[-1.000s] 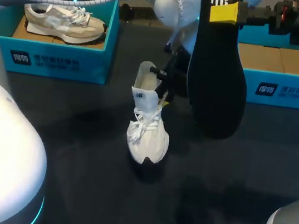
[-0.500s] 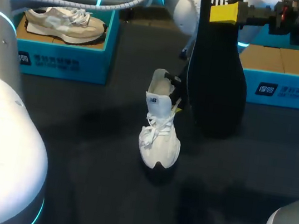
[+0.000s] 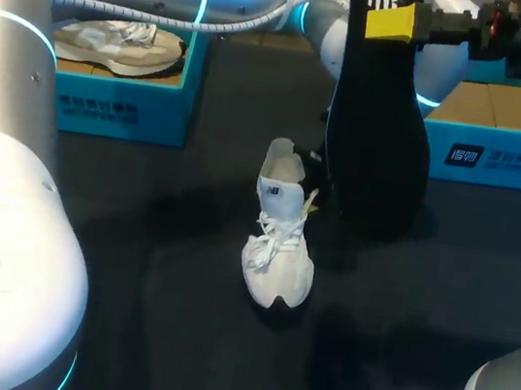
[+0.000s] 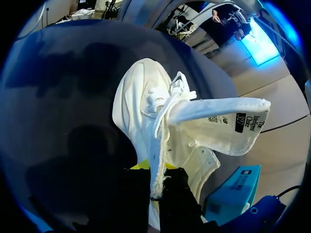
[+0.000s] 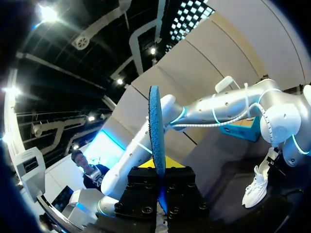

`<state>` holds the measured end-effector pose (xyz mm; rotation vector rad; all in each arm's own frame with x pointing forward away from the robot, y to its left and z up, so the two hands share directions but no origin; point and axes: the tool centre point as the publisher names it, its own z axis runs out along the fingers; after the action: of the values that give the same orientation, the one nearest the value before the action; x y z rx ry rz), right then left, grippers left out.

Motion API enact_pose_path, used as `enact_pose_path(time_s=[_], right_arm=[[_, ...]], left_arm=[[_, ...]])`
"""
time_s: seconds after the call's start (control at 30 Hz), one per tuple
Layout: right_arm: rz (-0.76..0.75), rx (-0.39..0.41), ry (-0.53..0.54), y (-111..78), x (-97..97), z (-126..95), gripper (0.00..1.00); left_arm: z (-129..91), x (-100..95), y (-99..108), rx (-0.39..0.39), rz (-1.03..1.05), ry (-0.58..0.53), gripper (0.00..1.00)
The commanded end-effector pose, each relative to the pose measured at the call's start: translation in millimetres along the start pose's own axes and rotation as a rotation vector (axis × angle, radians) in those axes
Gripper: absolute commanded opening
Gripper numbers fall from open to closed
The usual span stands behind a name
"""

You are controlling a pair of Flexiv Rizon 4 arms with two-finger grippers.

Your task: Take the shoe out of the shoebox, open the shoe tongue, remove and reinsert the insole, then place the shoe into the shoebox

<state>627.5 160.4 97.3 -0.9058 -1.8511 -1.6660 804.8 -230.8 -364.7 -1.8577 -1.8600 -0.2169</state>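
the white shoe (image 3: pixel 280 247) sat near the middle of the desk, left gripper (image 4: pixel 154 175) pinching just its collar edge. right gripper (image 5: pixel 159 187) clamped the dark insole (image 3: pixel 376 144) up above. such a thin pinch, i figured the shoe could twist or slip once the insole pushed in.

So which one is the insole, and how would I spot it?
Find the teal shoebox at the far right of the table. Before its left end hangs the insole, pinched at its top by the right gripper. Unlike the white shoe on the table and the beige shoe in the other box, it is a flat, black, sole-shaped slab.
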Motion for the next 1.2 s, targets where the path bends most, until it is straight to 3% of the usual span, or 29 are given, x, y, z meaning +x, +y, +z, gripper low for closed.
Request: enact_pose_path(time_s=[0.03,0.3,0.33,0.4,0.47,0.8,1.03,1.2], right_arm=[[0.002,0.004,-0.001,3.0,-0.4,4,0.0],[0.002,0.004,-0.001,3.0,-0.4,4,0.0],[0.002,0.004,-0.001,3.0,-0.4,4,0.0],[0.002,0.004,-0.001,3.0,-0.4,4,0.0],[0.002,0.004,-0.001,3.0,-0.4,4,0.0],[0.002,0.004,-0.001,3.0,-0.4,4,0.0],[0.002,0.004,-0.001,3.0,-0.4,4,0.0],[0.002,0.004,-0.001,3.0,-0.4,4,0.0]], left_arm=[[3,-0.2,0,0.01,-0.002,0.007,0.0],[12,-7.5,-1,0.034,-0.023,0.027,0.0],[13,-7.9,0,0.036,-0.026,0.029,0.14],[13,-7.3,0,0.042,-0.031,0.029,0.65],[11,-4.9,-1,0.048,-0.034,0.02,0.99],[-17,14.7,8,0.119,-0.023,-0.129,1.0],[-59,33.2,13,0.091,-0.054,-0.26,1.0],[-94,46.7,4,0.061,-0.058,-0.384,1.0]])
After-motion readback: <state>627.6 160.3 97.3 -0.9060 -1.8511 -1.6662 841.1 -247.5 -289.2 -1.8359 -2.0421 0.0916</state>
